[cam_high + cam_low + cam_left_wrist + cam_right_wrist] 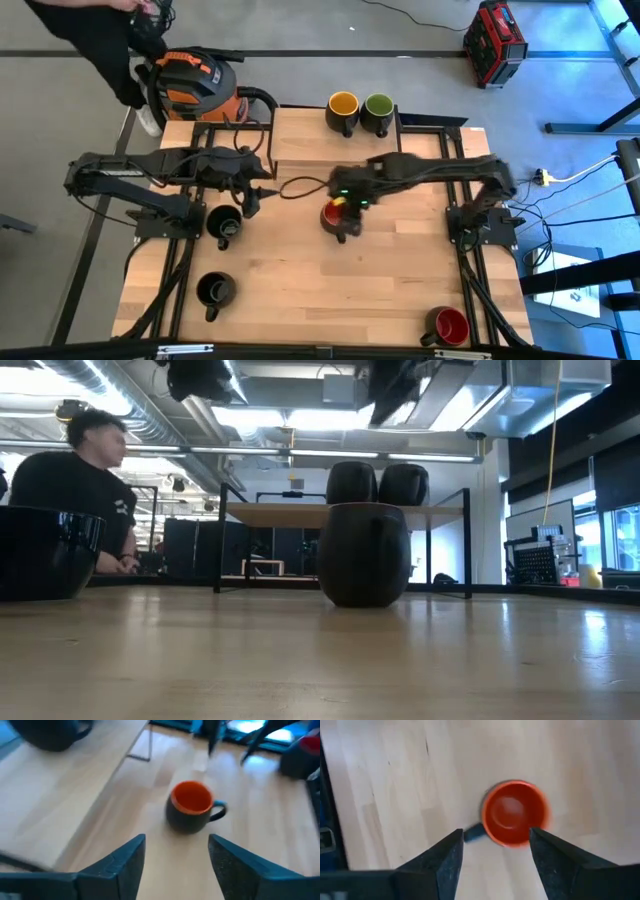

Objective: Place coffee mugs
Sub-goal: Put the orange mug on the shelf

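Starting at nine o'clock on the tabletop (300, 290), the left tool (252, 200) hangs with its fingers half open and nothing between them; its wrist view shows both fingers (125, 860) apart over bare wood, aimed at the red-lined mug (338, 218) near the centre. Just at its seven o'clock a black-lined mug (224, 224) stands on the wood, and a second black-lined mug (215, 290) sits further toward seven o'clock on the tabletop.

At the centre, the right tool (340, 200) hovers directly above the red-lined mug, looking down into it. Its fingers (447, 860) stand half open, clear of the rim, so the mug rests freely on the tabletop with its handle toward six o'clock.

At twelve o'clock a yellow-lined mug (343, 110) and a green-lined mug (378, 110) stand side by side on the raised shelf. Another red-lined mug (448, 326) waits near the five o'clock corner.

The main risk, as I judge it, is a collision: both tools crowd the same central mug, and if the left one closes in while the right one lingers, fingers could meet or knock the mug over. A careless descent of the right tool could also catch the rim and tip it. The left tool's sideways swing could brush the nearby black-lined mug.
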